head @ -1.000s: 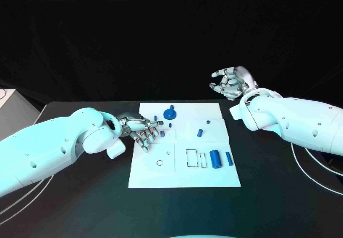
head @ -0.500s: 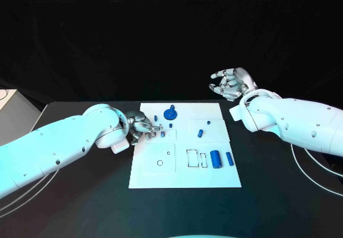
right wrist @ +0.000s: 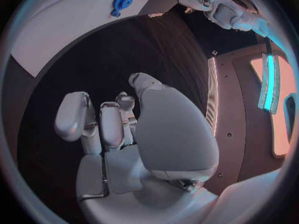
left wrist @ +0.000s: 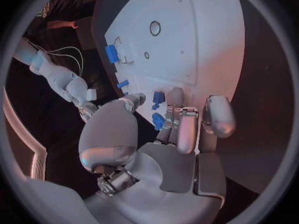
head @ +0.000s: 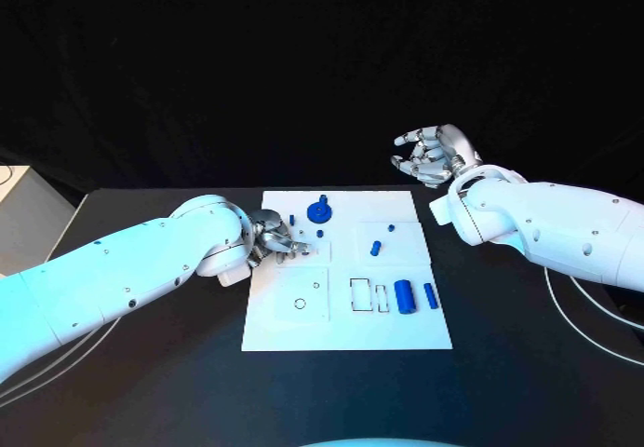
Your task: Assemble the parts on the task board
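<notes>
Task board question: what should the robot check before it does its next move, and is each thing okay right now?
1. Task board lies flat on the black table: ok.
2. Left robot hand is over the board's left edge, by small blue parts: ok.
3. Left robot hand holds a part: cannot tell; fingers hide it.
4. Right robot hand is raised clear of the board, fingers curled, holding nothing: ok.
5. Big blue cylinder lies free on the board: ok.
6. Blue round part near the far edge is seated: cannot tell.
</notes>
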You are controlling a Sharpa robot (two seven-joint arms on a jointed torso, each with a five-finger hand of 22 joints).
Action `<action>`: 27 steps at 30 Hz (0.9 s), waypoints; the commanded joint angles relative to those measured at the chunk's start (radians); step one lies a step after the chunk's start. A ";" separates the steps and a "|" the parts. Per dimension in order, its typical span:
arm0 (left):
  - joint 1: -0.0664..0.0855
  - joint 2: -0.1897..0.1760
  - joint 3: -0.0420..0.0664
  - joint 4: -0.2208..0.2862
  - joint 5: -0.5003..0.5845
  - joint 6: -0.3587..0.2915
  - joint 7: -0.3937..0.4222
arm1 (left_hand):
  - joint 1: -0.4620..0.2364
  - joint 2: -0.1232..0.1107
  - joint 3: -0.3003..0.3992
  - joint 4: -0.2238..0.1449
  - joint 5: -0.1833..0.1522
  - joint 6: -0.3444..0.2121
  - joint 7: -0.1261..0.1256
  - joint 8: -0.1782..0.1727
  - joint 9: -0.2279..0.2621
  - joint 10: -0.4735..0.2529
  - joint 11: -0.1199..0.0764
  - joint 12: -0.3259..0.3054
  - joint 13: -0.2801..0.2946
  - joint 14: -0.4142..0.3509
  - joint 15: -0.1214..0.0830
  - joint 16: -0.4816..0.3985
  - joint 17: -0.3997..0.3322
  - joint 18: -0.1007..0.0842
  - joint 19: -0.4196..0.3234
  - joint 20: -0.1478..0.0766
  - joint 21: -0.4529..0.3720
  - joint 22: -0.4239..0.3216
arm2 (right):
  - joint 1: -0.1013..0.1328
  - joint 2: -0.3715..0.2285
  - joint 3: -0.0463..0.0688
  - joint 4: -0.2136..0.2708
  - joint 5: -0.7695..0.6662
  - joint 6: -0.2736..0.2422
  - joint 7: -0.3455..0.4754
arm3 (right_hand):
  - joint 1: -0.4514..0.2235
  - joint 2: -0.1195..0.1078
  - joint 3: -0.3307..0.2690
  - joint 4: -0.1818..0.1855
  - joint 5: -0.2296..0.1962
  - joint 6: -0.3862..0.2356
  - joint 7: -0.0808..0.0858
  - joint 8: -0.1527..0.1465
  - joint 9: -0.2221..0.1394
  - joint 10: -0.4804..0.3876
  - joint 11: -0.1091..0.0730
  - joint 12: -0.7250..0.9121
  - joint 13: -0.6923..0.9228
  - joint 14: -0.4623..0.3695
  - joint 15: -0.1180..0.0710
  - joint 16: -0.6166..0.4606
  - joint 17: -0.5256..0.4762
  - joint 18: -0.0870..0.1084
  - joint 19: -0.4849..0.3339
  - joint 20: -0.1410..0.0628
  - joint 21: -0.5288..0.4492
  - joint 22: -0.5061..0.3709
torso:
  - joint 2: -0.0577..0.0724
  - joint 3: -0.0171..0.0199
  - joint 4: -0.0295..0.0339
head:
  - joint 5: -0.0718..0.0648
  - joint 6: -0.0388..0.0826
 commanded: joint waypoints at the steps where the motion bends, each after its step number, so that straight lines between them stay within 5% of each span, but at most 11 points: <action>1: 0.002 0.009 0.000 -0.004 -0.017 0.009 -0.008 | -0.002 0.012 0.018 -0.002 -0.007 0.019 -0.005 0.013 0.003 0.018 -0.006 0.024 0.020 0.052 -0.009 0.024 0.120 -0.022 0.021 -0.002 0.046 0.053 | 0.000 0.002 0.000 -0.001 -0.012 0.012 -0.001 | -0.003 -0.009 0.006 0.000 0.005 -0.008 0.003 0.006 -0.001 0.002 -0.002 0.007 0.000 0.001 0.001 0.003 0.003 0.016 0.005 -0.002 0.003 0.003 | 0.000 0.0007 0.0000 | 0.000 -0.002; 13: 0.005 0.028 0.001 -0.008 0.001 -0.013 -0.007 | 0.053 0.004 0.061 -0.013 -0.003 0.030 -0.015 0.034 0.026 0.062 -0.016 0.073 0.109 0.074 -0.019 0.041 0.171 -0.029 0.034 -0.011 0.079 0.094 | -0.001 0.005 0.000 -0.005 -0.015 0.015 -0.005 | -0.003 -0.009 0.006 0.000 0.005 -0.008 0.003 0.006 -0.001 0.002 -0.002 0.007 0.000 0.001 0.001 0.003 0.003 0.016 0.005 -0.002 0.003 0.003 | 0.001 0.0016 -0.0003 | -0.002 -0.005; 27: 0.008 0.052 0.001 -0.038 0.011 -0.017 -0.008 | 0.099 0.004 0.076 -0.023 -0.008 0.029 -0.016 0.037 0.035 0.061 -0.017 0.077 0.122 0.076 -0.020 0.042 0.178 -0.030 0.034 -0.012 0.084 0.100 | -0.002 0.009 0.000 -0.006 -0.019 0.017 -0.008 | -0.005 -0.010 0.010 0.000 0.008 -0.007 0.003 0.007 -0.001 0.003 -0.002 0.008 0.000 0.001 0.001 0.003 0.003 0.016 0.006 -0.002 0.003 0.004 | 0.000 0.0004 -0.0005 | -0.004 -0.008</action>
